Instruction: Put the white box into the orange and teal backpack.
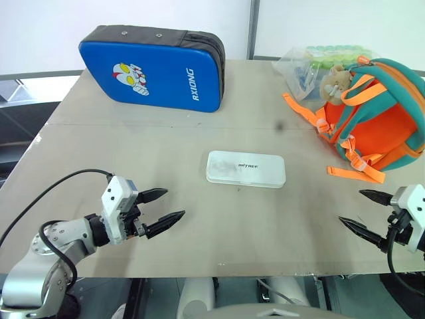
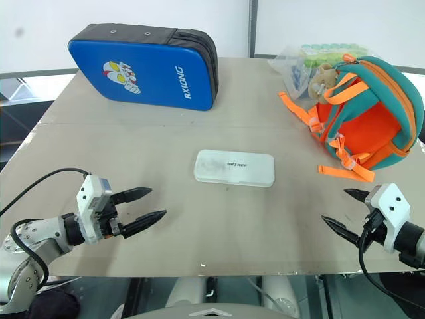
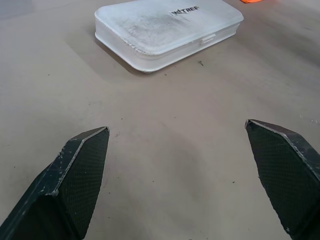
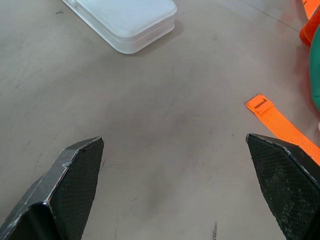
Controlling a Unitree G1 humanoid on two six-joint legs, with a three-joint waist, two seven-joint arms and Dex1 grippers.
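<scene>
Left claw (image 1: 163,205) at near-left part of the beige flat table (image 1: 199,139), two black pointed fingers spread wide, holding nothing, tips aimed toward table centre and hovering over bare surface. Behind it, at far left of table, large blue padded case with cartoon figure and white lettering (image 1: 154,69), black zippered edge, lying propped near the back edge. Centre of table: flat thin white plastic rectangular box with rounded corners and small dark lettering (image 1: 246,169), lying flat, lid up, well apart from both claws and from the backpack; nothing touches it. In left wrist view the same white box sits beyond the spread fingertips, with bare table between. Far right: small teal backpack with orange front panel and orange straps (image 1: 376,119), lying on its side at the table's right edge, tan plush toy (image 1: 334,82) attached near its top, loose orange strap ends trailing on the table toward the box. Clear plastic bag of green items (image 1: 313,58) just behind the backpack, touching it. Near right: right claw (image 2: 342,212), black fingers spread wide, empty, just in front of the backpack's strap ends, pointing toward table centre.
</scene>
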